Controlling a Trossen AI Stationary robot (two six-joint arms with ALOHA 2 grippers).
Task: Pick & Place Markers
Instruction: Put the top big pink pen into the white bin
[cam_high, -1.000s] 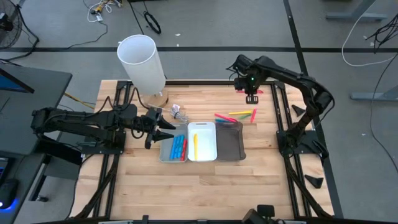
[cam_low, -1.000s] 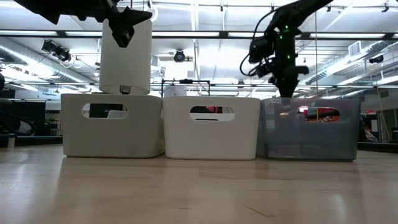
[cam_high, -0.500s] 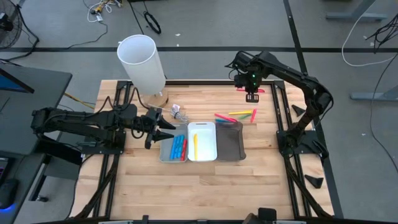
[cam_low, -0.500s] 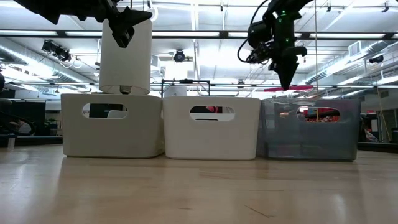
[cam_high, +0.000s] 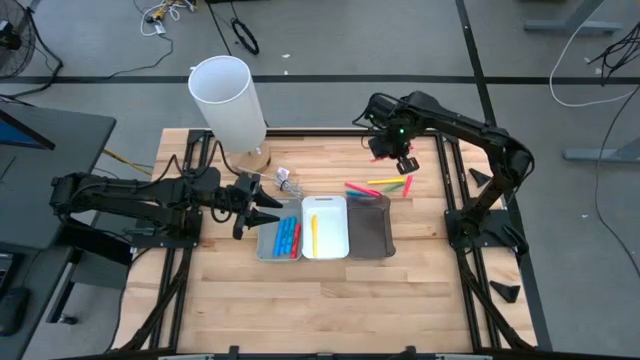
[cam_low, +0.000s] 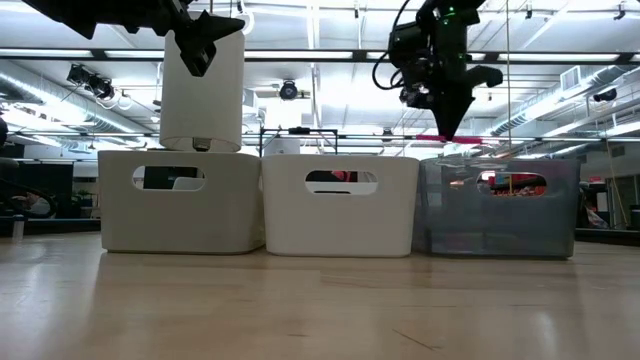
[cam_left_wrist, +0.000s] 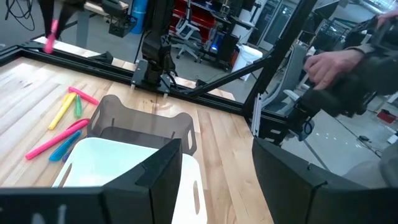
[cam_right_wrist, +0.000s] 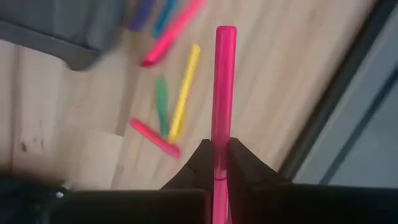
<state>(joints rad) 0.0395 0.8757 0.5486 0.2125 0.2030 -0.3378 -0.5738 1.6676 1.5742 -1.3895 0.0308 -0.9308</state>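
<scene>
While right pincer clamps pink marker aloft, loose markers beyond grey tray, left pincer wide.

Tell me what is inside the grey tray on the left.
The grey tray holds several blue markers and one red marker. Anything beneath them is hidden.

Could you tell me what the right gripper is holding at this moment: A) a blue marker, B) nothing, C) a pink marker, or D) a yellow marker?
C: the right gripper has its fingers shut on a pink marker, lifted above the loose markers on the table.
</scene>
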